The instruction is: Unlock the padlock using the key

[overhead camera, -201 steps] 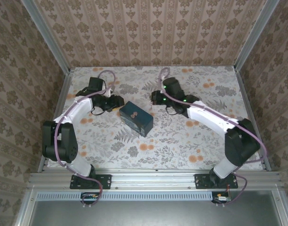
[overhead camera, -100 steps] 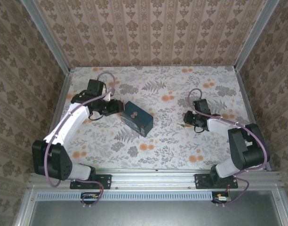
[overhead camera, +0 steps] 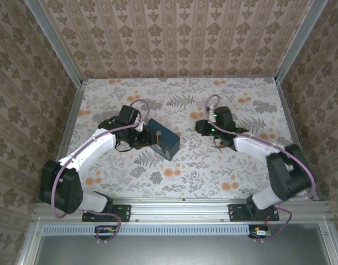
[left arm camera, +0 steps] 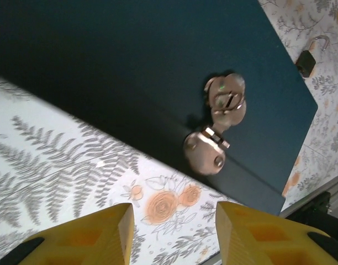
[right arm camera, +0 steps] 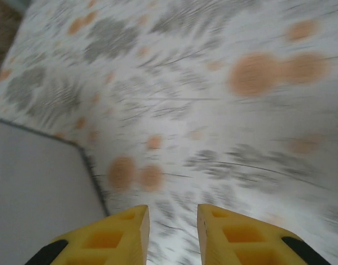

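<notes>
**Padlock point(left arm camera: 307, 59) lying loose past the box, both pincers hanging open**

The padlock is lying on the worktop point(left arm camera: 58, 154), ahead of the left pincer point(left arm camera: 173, 221) and beyond the far corner of the box point(left arm camera: 103, 66). It is well apart from that pincer's fingers. Its small metal shackle is pointing away from the pincer, and I cannot tell whether it is latched or sprung. It is not hooked through anything, so it is free to slide if nudged, and it probably needs pinning before a key can go in.

The left pincer is hovering low at the box's near edge with its jaws about half open and nothing between them. The copper clasp point(left arm camera: 218, 127) is sitting straight ahead of the gap. That pose suggests it is lining up on the box or the clasp rather than on the padlock, perhaps to brace the box or to look past it.

The right pincer point(right arm camera: 172, 221) is pointing down at bare worktop, its yellow fingers point(right arm camera: 119, 232) standing slightly apart with only the flowered surface showing through the gap. Its view is blurring, so fine detail there is lost. I cannot tell where the key is. The unlocking seems not yet begun, since neither pincer is gripping or touching the padlock.
</notes>
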Available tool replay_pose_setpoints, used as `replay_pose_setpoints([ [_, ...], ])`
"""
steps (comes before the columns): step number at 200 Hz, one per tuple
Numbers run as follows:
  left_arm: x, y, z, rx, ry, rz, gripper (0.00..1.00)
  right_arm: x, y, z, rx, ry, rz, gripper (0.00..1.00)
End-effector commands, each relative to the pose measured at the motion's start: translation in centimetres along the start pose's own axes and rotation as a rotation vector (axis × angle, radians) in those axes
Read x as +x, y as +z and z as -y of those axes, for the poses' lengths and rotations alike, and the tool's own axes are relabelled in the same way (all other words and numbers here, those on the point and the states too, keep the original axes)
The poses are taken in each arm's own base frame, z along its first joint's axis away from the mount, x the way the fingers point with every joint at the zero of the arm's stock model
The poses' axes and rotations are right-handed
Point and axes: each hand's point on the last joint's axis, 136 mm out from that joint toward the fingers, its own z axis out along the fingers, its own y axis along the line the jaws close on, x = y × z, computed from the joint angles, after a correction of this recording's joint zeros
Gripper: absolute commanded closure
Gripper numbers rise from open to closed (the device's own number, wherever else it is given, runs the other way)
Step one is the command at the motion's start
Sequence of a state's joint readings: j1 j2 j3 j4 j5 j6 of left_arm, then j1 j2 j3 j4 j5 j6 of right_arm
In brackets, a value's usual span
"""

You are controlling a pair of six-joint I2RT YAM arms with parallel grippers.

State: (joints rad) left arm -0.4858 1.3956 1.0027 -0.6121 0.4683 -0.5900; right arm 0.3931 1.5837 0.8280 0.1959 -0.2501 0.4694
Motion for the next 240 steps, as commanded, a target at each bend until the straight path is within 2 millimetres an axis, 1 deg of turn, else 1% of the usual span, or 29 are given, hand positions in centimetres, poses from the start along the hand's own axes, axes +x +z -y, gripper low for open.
replay_pose_setpoints([
  [1, -1.7, 0.2, 1.5, 0.056, -0.021, 0.042, 0.57, 1.3, 3.5, -4.8, -0.214, -0.008, -0.050, 0.73],
  [10, -2.0, 0.4, 1.6, 0.060, -0.026, 0.052, 0.57, 1.6, 4.3, -5.9, -0.251, -0.021, -0.062, 0.73],
  [14, -2.1, 0.4, 1.7, 0.062, -0.029, 0.056, 0.58, 1.9, 4.7, -6.7, -0.277, -0.027, -0.078, 0.74],
  [28, -2.6, 0.8, 1.8, 0.072, -0.039, 0.064, 0.58, 2.9, 5.8, -8.3, -0.340, -0.031, -0.129, 0.75],
  [49, -3.3, 1.0, 1.7, 0.071, -0.055, 0.086, 0.58, 4.1, 6.7, -10.4, -0.418, -0.014, -0.170, 0.76],
  [65, -3.9, 0.9, 1.6, 0.059, -0.062, 0.113, 0.58, 4.6, 7.2, -11.6, -0.448, 0.018, -0.167, 0.76],
  [83, -4.4, 0.5, 1.3, 0.028, -0.055, 0.139, 0.57, 5.1, 8.2, -12.7, -0.445, 0.037, -0.180, 0.76],
  [107, -5.1, 0.2, 0.8, -0.026, -0.040, 0.153, 0.57, 5.1, 9.9, -14.3, -0.405, 0.021, -0.182, 0.75],
  [125, -5.8, -0.1, 0.2, -0.084, -0.027, 0.171, 0.57, 5.1, 10.9, -14.7, -0.351, 0.010, -0.188, 0.75],
  [137, -6.2, -0.1, 0.0, -0.093, -0.023, 0.179, 0.57, 5.1, 11.4, -14.2, -0.291, -0.005, -0.191, 0.75],
  [154, -6.6, 0.6, -0.1, -0.081, -0.031, 0.167, 0.57, 5.3, 11.8, -13.9, -0.248, -0.021, -0.209, 0.75],
  [162, -6.7, 0.9, -0.3, -0.086, -0.035, 0.161, 0.57, 5.3, 12.0, -13.3, -0.213, -0.016, -0.216, 0.76],
  [174, -6.9, 1.1, -0.7, -0.104, -0.039, 0.159, 0.57, 5.0, 11.9, -11.4, -0.118, -0.016, -0.207, 0.76],
  [191, -7.1, 0.9, -1.6, -0.151, -0.041, 0.169, 0.57, 4.5, 10.8, -7.2, 0.069, -0.048, -0.196, 0.76],
  [202, -7.1, 0.8, -1.9, -0.160, -0.040, 0.170, 0.56, 4.2, 9.9, -5.4, 0.146, -0.083, -0.191, 0.76],
  [204, -7.5, 0.4, -2.5, -0.165, -0.056, 0.182, 0.56, 4.2, 9.7, -5.1, 0.159, -0.091, -0.192, 0.76],
  [212, -7.9, 0.1, -2.9, -0.157, -0.067, 0.191, 0.56, 3.9, 9.2, -4.5, 0.175, -0.105, -0.188, 0.76],
  [220, -8.2, -0.4, -2.8, -0.141, -0.070, 0.201, 0.56, 3.7, 8.7, -4.2, 0.179, -0.111, -0.181, 0.75],
  [240, -9.4, -2.3, -2.0, -0.097, -0.037, 0.242, 0.54, 2.4, 7.0, -4.4, 0.156, -0.143, -0.128, 0.72],
])
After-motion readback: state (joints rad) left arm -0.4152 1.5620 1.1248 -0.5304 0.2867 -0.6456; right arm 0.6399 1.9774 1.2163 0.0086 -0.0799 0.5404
